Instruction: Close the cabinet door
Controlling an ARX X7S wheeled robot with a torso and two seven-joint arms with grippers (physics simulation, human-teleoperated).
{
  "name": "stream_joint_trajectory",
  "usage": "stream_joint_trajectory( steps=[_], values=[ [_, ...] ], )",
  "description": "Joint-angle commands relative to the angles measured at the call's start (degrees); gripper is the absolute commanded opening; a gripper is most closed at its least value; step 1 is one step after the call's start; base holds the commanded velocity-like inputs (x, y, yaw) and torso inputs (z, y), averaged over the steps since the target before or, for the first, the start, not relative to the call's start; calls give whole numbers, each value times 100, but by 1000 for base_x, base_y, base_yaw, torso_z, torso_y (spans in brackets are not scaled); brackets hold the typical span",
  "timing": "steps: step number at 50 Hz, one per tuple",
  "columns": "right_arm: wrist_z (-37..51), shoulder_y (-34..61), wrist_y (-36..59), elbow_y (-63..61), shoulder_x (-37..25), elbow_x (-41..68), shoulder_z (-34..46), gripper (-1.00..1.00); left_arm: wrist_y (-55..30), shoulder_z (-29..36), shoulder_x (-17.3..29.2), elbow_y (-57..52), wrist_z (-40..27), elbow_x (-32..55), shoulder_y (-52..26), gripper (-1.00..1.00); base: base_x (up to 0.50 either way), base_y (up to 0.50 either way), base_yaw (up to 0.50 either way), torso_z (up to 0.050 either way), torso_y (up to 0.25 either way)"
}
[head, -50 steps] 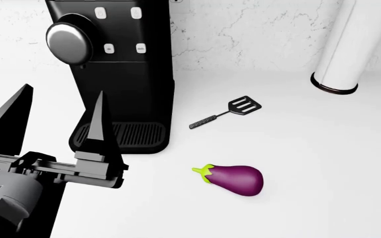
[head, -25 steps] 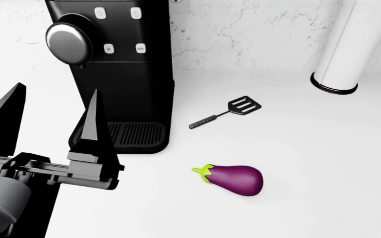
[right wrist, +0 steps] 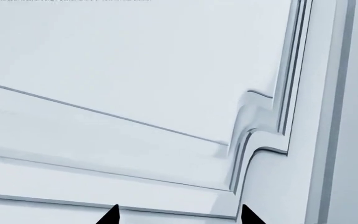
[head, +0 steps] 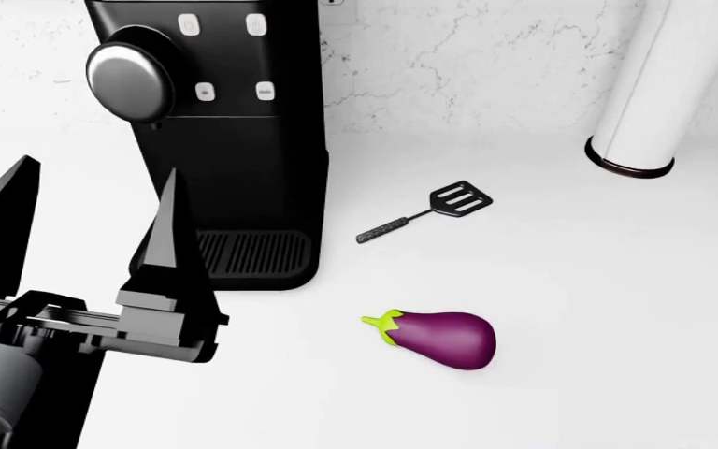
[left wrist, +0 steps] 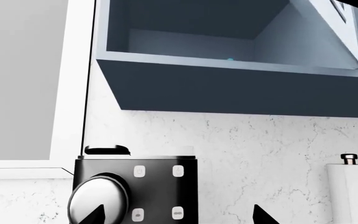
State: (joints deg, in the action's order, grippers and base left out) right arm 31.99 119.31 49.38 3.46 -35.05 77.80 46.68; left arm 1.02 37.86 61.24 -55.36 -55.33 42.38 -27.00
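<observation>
Head view: left gripper (head: pixel 85 220) spread wide, empty, near-left of coffee machine (head: pixel 228 140). Cabinet (left wrist: pixel 229 88) above machine, door (left wrist: pixel 344 32) swung open at right. Right gripper (right wrist: pixel 177 215) fingertips apart, nothing between, facing pale panel edge.

It was a kitchen: a white countertop (head: pixel 609 309) ran under a marbled backsplash (head: pixel 459 65), with a black coffee machine (head: pixel 216 140), a slotted spatula (head: pixel 424 212), an eggplant (head: pixel 440 339) and a paper towel roll (head: pixel 658 84) on it, and a dark wall cabinet (left wrist: pixel 229 60) hung open overhead.
</observation>
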Motion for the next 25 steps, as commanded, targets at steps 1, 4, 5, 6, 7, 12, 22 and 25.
stream_joint_trajectory(
  steps=[1, 4, 5, 6, 7, 12, 22, 25],
  values=[
    [-358, 103, -230, 182, 471, -446, 118, 100, 31, -13, 48, -30, -28, 11, 3, 100, 0, 3, 5, 0, 0],
    [-371, 69, -248, 194, 510, -512, 170, 100, 51, -20, 62, -31, -31, 16, 7, 100, 4, 2, 5, 0, -3],
    [-368, 44, -266, 148, 538, -639, 264, 100, 59, -21, 64, -26, -32, 17, 9, 100, 0, 3, 5, 0, 0],
    [-381, 53, -279, 107, 538, -761, 340, 100, 59, -21, 67, -28, -36, 17, 9, 100, 0, 3, 5, 0, 0],
    [-380, 52, -319, 44, 545, -962, 460, 100, 71, -26, 83, -44, -44, 11, 19, 100, 0, 0, 5, 0, 0],
    [-350, 35, -354, -39, 593, -1376, 742, 100, 76, -16, 81, -42, -48, -1, 18, 100, 2, 3, 5, 2, -2],
    [-385, -23, -553, 305, 814, -1958, 1070, 100, 123, -29, 119, -43, -65, 19, 21, 100, 4, 2, 5, 1, -2],
    [-415, -46, -609, 416, 875, -2087, 1147, 100, 97, -9, 98, -37, -54, 16, 1, 100, 0, 3, 3, 0, -3]
  ],
)
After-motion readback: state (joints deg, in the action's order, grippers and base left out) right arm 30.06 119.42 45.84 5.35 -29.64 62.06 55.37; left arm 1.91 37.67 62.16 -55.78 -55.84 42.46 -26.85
